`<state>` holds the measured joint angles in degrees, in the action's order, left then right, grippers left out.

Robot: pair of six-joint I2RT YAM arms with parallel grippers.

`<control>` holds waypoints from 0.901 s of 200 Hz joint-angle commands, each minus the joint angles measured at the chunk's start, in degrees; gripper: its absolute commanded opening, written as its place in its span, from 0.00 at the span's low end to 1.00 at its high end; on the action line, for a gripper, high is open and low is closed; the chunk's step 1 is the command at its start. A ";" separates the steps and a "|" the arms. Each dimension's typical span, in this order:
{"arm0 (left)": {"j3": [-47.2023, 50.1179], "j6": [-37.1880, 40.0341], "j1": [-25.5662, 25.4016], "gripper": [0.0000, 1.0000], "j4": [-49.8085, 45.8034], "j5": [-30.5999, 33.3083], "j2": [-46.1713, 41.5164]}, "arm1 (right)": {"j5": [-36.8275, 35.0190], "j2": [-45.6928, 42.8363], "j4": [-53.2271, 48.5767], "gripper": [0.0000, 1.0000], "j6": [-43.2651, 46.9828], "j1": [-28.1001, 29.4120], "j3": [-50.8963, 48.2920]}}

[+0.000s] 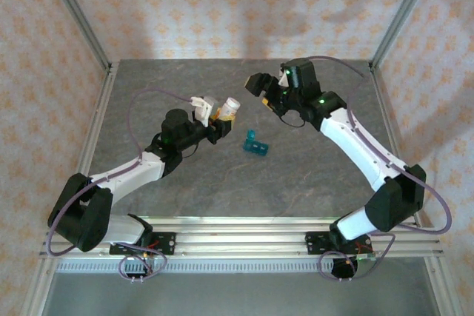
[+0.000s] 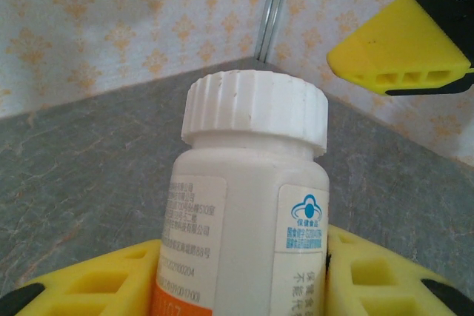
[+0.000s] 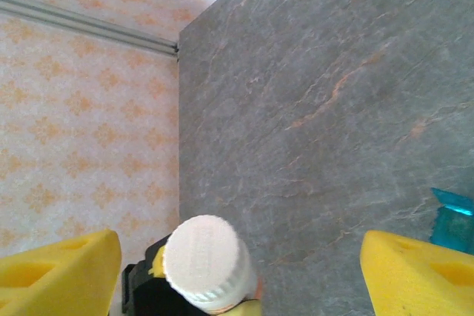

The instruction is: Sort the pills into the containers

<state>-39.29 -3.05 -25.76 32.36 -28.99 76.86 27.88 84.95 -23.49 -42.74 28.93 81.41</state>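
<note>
Patterned wallpaper screens close in a grey, stone-look tabletop, with aluminium posts at its back corners. The left fingers are clamped on the body of a white bottle, holding it off the surface at a tilt. Its ribbed cap is on and points toward the other arm. The right fingers stand wide apart and hold nothing. In the right wrist view the cap sits between them, nearer one side, touching neither. The teal pill box lies on the tabletop near the middle, a little to the near side of the bottle and apart from both arms. The lid at one end is up.

The step in hand looks like opening the bottle, with the right arm lining up on the cap. The next move calls for centring those fingers over the cap, closing on its ribbed rim and twisting while the left grip holds firm.

Bare tabletop lies all around, and the posts and walls are well apart from the work. The tight spot is between the two wrists, which are close together. The pill box is near enough below to be knocked by a low swing.
</note>
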 commanded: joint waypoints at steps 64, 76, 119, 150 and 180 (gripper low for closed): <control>-3.05 -0.91 -0.32 0.00 0.82 0.57 1.19 | -2.61 6.52 2.92 0.81 -1.76 4.33 5.21; -3.27 -0.82 -0.30 0.00 0.69 0.66 1.45 | -2.40 6.84 2.91 0.80 -1.77 4.72 5.30; -3.98 -0.76 -0.56 0.00 0.47 0.69 2.24 | -1.95 7.60 3.16 0.73 -1.13 6.04 5.39; -4.23 -0.87 -0.78 0.00 0.25 0.74 2.53 | -1.59 7.82 3.08 0.65 -0.81 6.32 5.26; -4.39 -0.80 -0.78 0.00 0.26 0.78 2.58 | -1.25 7.77 3.00 0.52 -0.28 6.33 5.04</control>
<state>-41.65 -3.22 -25.89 32.21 -28.93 79.02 26.98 92.42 -21.43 -43.81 35.09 84.58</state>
